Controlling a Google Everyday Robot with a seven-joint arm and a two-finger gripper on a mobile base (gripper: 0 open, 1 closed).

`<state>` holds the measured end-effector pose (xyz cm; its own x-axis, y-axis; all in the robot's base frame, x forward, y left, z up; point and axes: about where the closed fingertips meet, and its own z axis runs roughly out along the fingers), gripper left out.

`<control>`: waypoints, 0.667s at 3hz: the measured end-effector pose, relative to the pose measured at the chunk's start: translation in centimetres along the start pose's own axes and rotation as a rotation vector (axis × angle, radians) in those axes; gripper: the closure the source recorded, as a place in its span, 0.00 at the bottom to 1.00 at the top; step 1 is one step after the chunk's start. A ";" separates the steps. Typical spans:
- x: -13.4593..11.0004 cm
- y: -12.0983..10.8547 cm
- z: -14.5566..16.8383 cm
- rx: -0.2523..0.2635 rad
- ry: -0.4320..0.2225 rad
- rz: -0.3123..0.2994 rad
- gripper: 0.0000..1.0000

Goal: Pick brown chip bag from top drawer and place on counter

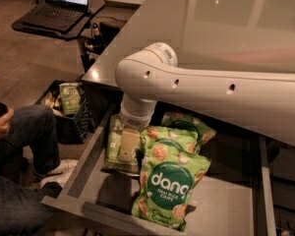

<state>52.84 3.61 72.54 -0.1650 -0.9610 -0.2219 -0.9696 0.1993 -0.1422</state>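
Observation:
The top drawer [88, 161] stands open under the counter [221, 28]. In it lie three green Dang chip bags [169, 186], overlapping one another, and a pale green bag [113, 149] at their left. No brown chip bag shows; it is hidden or out of view. My white arm [196, 90] reaches from the right down into the drawer. My gripper [128, 146] hangs low over the pale green bag, just left of the Dang bags. The arm hides the drawer's back part.
A person [19, 146] sits at the left, close to the drawer's left corner. A black crate [71, 112] with snack bags stands on the floor beside the drawer. A laptop [64, 4] rests on a stand at the back left.

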 end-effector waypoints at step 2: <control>-1.9 -0.7 1.9 -0.044 -0.030 0.003 0.05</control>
<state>54.18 5.61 71.23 -0.1628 -0.9542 -0.2510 -0.9762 0.1927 -0.0992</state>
